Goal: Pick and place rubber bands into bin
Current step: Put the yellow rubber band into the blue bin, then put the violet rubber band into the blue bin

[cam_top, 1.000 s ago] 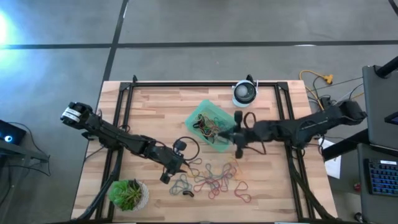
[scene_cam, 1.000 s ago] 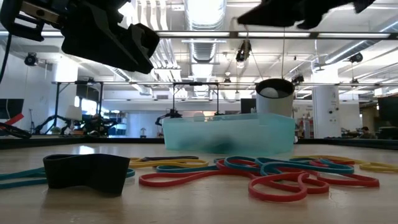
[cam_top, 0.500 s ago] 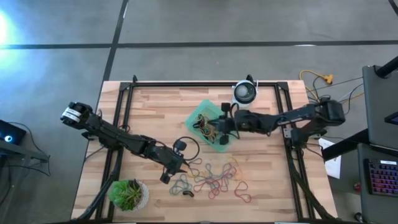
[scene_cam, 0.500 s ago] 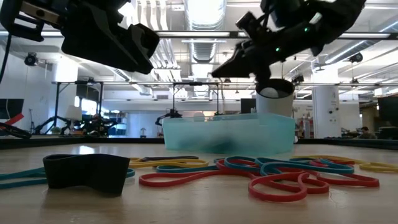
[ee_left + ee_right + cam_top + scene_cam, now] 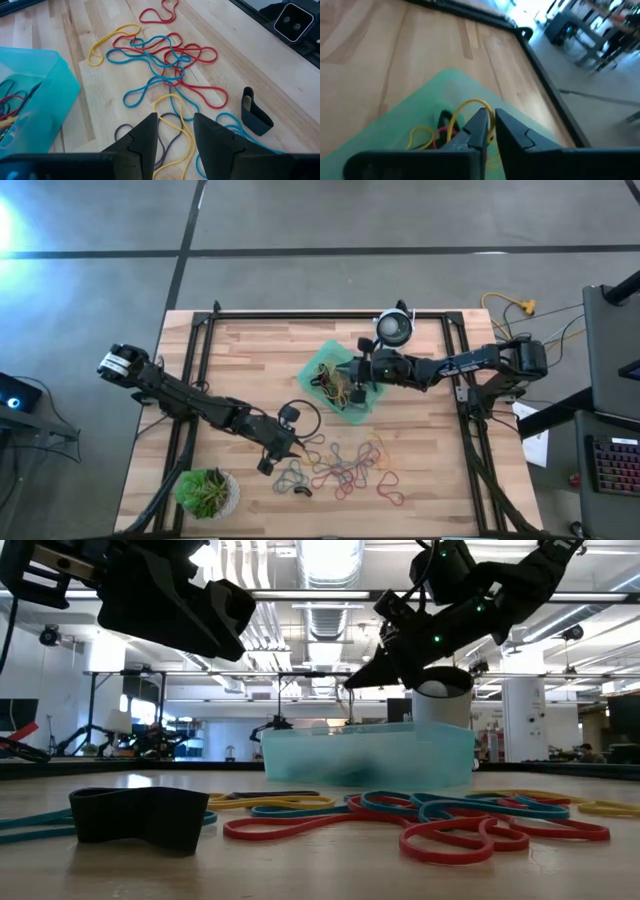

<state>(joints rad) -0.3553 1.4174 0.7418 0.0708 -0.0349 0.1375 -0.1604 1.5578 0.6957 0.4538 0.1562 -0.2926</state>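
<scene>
Butcher-block table (image 5: 250, 350), black frame rails along its edges, carrying all items below. Right arm, extended from the table's right side, its gripper (image 5: 352, 372) poised above the bin; fingers (image 5: 479, 127) parted only by a narrow gap, a yellow rubber band (image 5: 470, 111) looped at their tips over the bin's interior, though whether it is pinched cannot be told. Left arm, reaching diagonally from the left edge, its gripper (image 5: 174, 131) hanging above the near-centre scatter of bands; jaws moderately apart, nothing between them. Bin (image 5: 322, 368), translucent mint-green square tray, near table centre, already holding a tangle of red, yellow and dark bands. Potted plant (image 5: 205, 492), green, at the front-left corner. Round white-and-black device (image 5: 393, 329) at the far edge, just behind the bin. Loose rubber bands (image 5: 345, 468), red, blue, yellow and grey loops, overlapping on the wood in front of the bin, close to it. Wide black band (image 5: 254, 112), folded and standing on edge, beside the scatter.
</scene>
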